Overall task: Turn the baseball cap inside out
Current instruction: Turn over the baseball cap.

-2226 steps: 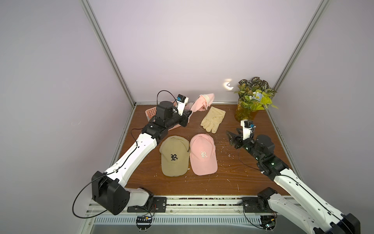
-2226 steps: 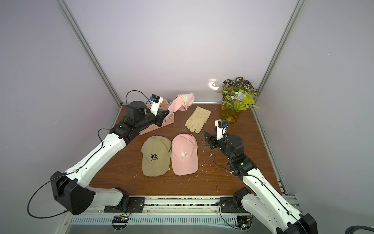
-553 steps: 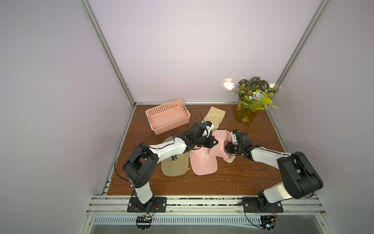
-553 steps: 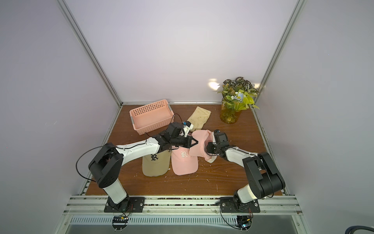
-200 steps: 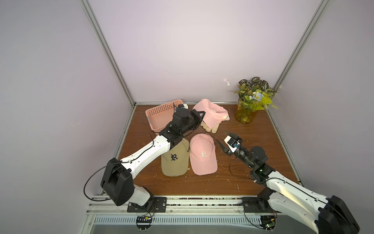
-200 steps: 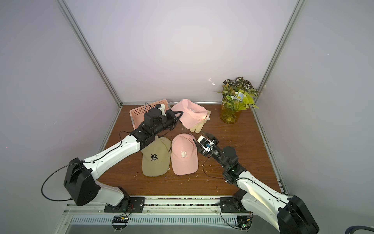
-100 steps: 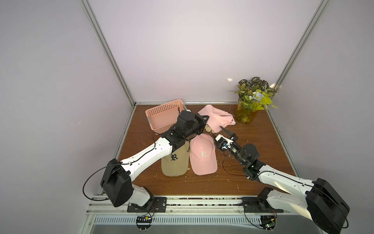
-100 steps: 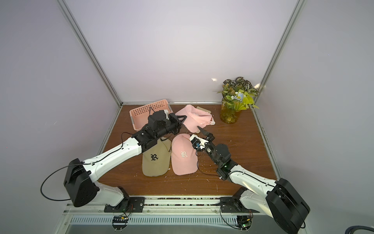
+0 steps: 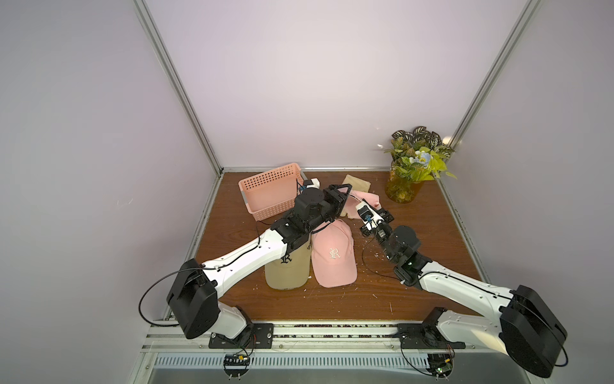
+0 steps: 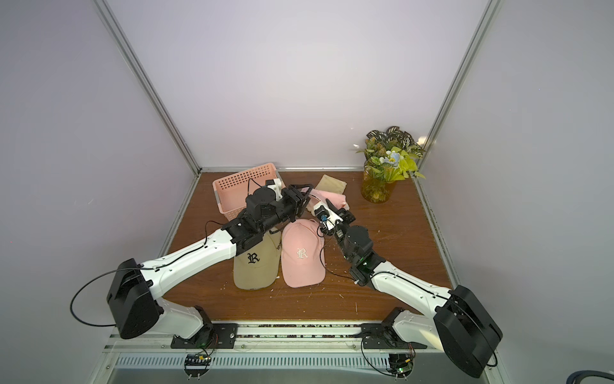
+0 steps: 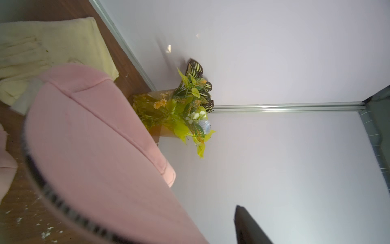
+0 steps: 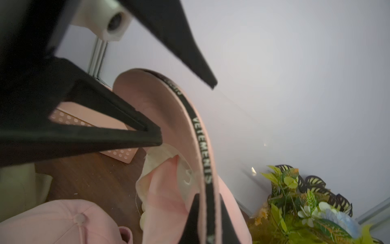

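The right gripper [image 12: 207, 202] is clamped on the brim of the baseball cap [image 11: 95, 147], at rear centre between basket [image 9: 269, 191] and vase [image 9: 403, 191] — partly hiding the glove [image 9: 357, 182]. The left gripper [image 12: 185, 112] stands apart beside the rim. A second pink cap [image 9: 334, 256] and tan cap [image 9: 285, 274] lie in front.

pink basket [image 9: 265, 178] back left | flower vase [image 9: 402, 192] back right | beige glove [image 9: 357, 182] between
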You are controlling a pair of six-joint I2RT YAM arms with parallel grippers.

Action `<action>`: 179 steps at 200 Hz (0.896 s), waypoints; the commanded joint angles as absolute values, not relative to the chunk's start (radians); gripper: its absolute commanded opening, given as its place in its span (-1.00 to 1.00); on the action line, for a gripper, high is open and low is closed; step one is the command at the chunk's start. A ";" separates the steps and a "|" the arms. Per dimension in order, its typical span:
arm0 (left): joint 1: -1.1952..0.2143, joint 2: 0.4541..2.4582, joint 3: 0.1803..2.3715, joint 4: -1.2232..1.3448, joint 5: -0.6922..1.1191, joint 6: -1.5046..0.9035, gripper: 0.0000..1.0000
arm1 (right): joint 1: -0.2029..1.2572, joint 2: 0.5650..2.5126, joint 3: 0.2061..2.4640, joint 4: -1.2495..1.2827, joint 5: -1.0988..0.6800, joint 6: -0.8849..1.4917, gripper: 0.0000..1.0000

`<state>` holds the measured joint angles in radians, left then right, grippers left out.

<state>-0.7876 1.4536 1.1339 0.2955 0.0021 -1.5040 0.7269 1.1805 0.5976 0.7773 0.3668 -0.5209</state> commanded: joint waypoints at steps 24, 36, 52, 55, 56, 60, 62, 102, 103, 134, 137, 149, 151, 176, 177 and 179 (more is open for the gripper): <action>-0.791 1.399 1.143 0.378 -0.173 -1.013 0.63 | 0.679 1.140 0.764 0.498 0.508 -0.251 -1.00; -0.789 1.389 1.153 0.367 -0.203 -0.875 0.74 | 0.659 1.141 0.796 0.434 0.494 -0.207 -1.00; -0.777 1.364 1.143 0.373 -0.189 -0.703 0.80 | 0.628 1.144 0.843 0.336 0.457 -0.151 -1.00; -0.772 1.359 1.140 0.373 -0.178 -0.681 0.83 | 0.623 1.146 0.853 0.324 0.448 -0.140 -1.00; -0.769 1.358 1.139 0.373 -0.174 -0.670 0.85 | 0.621 1.146 0.854 0.316 0.445 -0.138 -1.00; -0.762 1.350 1.134 0.372 -0.155 -0.637 0.89 | 0.613 1.147 0.868 0.291 0.431 -0.124 -1.00; -0.757 1.348 1.130 0.373 -0.138 -0.620 0.91 | 0.610 1.147 0.873 0.279 0.423 -0.120 -1.00; -0.593 1.292 1.057 0.368 0.233 -0.392 0.91 | 0.550 1.125 0.957 0.130 0.262 -0.007 -1.00; -0.592 1.292 1.057 0.364 0.235 -0.383 0.91 | 0.549 1.124 0.958 0.127 0.256 -0.004 -1.00; -0.583 1.295 1.068 0.229 0.272 -0.142 0.88 | 0.520 1.122 1.027 0.025 0.088 0.061 -1.00; -0.583 1.297 1.066 0.223 0.273 -0.130 0.87 | 0.519 1.125 1.038 0.010 0.071 0.062 -1.00; -0.583 1.295 1.055 0.221 0.274 -0.098 0.87 | 0.517 1.138 1.071 -0.037 0.011 0.061 -1.00; -0.584 1.296 1.053 0.224 0.275 -0.092 0.87 | 0.518 1.139 1.076 -0.043 0.002 0.062 -1.00; -0.583 1.296 1.024 0.257 0.299 -0.051 0.89 | 0.516 1.146 1.113 -0.093 -0.078 0.069 -1.00; -0.583 1.297 1.023 0.258 0.300 -0.049 0.90 | 0.516 1.146 1.114 -0.094 -0.080 0.070 -1.00; -0.583 1.300 1.021 0.259 0.303 -0.047 0.90 | 0.515 1.146 1.114 -0.096 -0.085 0.070 -1.00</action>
<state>-0.5831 1.2980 1.0428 0.2634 0.2443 -0.1677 0.5175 1.1538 1.0554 -0.0605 0.0498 0.0296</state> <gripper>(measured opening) 0.947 0.074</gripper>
